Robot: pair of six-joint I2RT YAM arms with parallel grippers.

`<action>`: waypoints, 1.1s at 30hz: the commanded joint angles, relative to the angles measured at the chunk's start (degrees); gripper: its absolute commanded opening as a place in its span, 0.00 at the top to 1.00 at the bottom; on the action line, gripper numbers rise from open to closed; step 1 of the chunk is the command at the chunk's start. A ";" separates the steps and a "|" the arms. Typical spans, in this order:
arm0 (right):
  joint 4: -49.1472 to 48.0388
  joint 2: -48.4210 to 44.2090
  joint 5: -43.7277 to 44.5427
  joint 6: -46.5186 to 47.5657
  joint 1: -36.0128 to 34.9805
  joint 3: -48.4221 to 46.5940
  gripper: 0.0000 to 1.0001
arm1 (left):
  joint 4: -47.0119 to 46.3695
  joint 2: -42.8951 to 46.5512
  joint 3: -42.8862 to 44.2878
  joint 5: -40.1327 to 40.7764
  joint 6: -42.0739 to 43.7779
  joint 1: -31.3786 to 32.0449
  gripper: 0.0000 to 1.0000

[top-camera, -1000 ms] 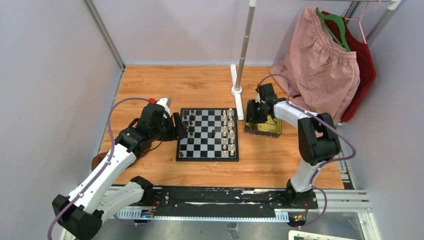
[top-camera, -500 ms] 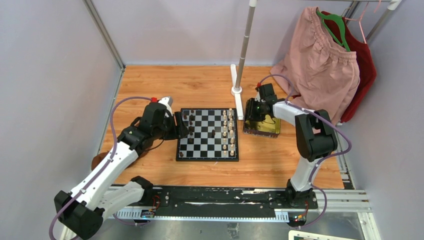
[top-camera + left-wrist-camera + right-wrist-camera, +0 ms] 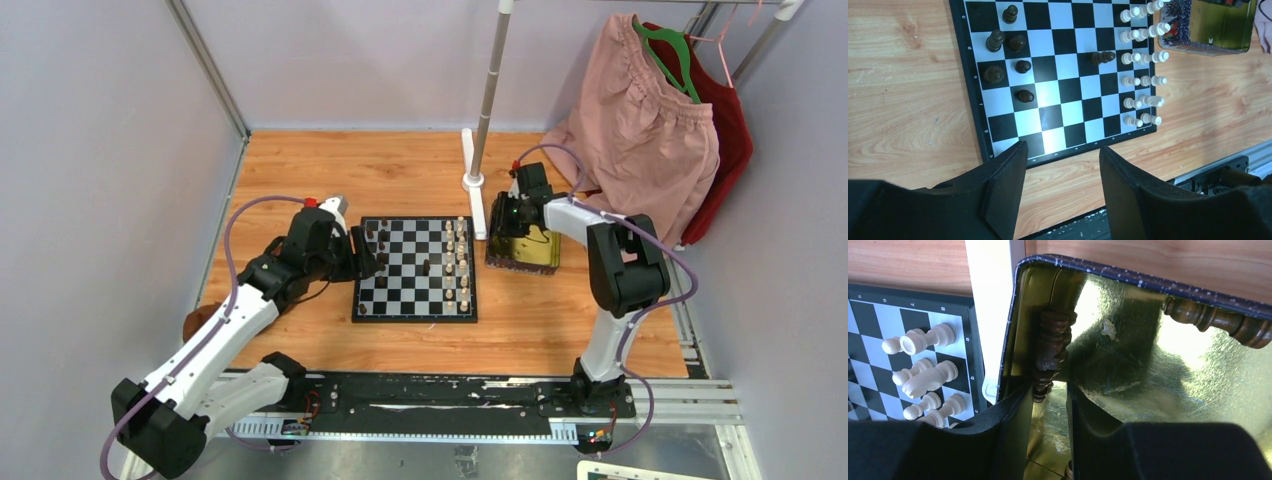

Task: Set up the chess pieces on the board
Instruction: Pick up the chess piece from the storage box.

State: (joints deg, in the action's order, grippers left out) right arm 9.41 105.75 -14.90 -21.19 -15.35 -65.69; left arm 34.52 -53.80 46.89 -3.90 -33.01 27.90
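Two cream-white rows [image 3: 1135,56] are set on the black-and-silver checkered board [image 3: 1050,116]; dark rows [image 3: 1017,42] are hardly begun. Left gripper [image 3: 1062,150] is spread empty, right gripper [image 3: 1048,390] spread astride a dark wooden piece [image 3: 1050,340].

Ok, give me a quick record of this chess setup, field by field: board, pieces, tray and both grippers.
board: black and silvery-white checkered chessboard, flat on the wooden table
cream-white pieces: two files along the board's right side
dark brown pieces: several on the left side, one stray near the middle
tray: shiny gold rectangular tray right of the board, dark pieces lying inside
left gripper: open, empty, over the board's left edge
right gripper: open, inside the tray, astride one lying dark piece
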 commanded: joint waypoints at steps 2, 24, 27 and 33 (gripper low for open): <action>4.75 2.73 4.57 3.56 -2.21 -1.58 0.64 | -2.55 0.55 -1.09 -0.51 -0.68 0.31 0.40; 13.58 4.31 17.36 6.91 -6.88 -6.20 0.93 | -2.42 2.81 -2.59 0.03 0.20 0.28 0.40; 14.11 2.92 18.41 7.50 -6.88 -6.27 1.00 | -2.76 2.49 -2.54 -0.17 0.12 0.30 0.40; 15.84 -0.93 19.11 8.51 -6.45 -7.51 1.00 | -4.05 0.93 -1.78 -1.15 -0.03 0.27 0.39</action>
State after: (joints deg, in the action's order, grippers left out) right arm 19.70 107.81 1.63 -14.50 -21.63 -72.47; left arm 32.88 -52.05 44.49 -4.05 -33.41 27.90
